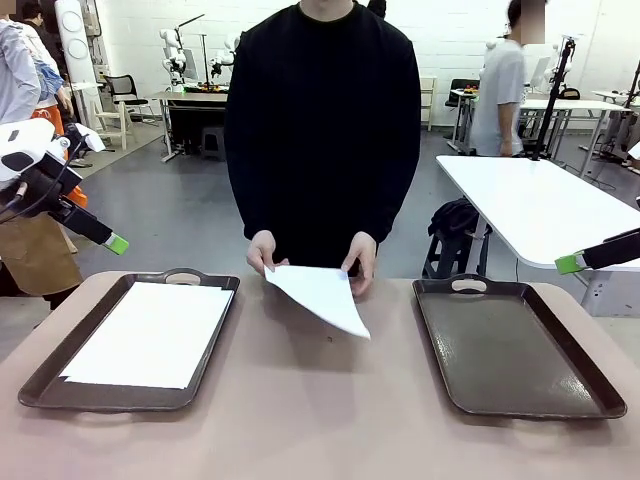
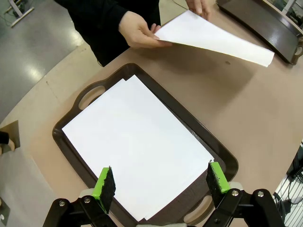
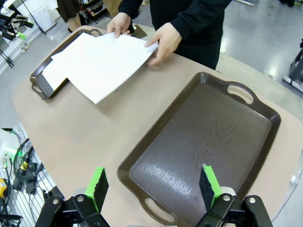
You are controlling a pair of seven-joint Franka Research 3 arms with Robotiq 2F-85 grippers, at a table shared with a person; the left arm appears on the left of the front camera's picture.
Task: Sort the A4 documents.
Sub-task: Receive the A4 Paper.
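A person stood at the far side of the worktop (image 1: 320,410), holding one white sheet (image 1: 318,295) by its far edge in both hands (image 1: 262,250), the near corner drooping toward the bare middle of the surface. On the left, a dark tray (image 1: 40,375) already held a small stack of paper (image 1: 150,335), its sheets slightly fanned. The right tray (image 1: 520,350) lay empty. The left tool (image 2: 158,187) hung above the near end of the left tray with its green pads spread wide and nothing between them; the right tool (image 3: 151,184) hovered likewise over the near end of the right tray, also spread and empty. The step in hand looked like receiving or placing the offered sheet. To do it well, a tool would probably need to approach the sheet's free edge level, pinch only near the rim so the thin paper did not crease, and wait for the person to let go before drawing it flat over the chosen tray.
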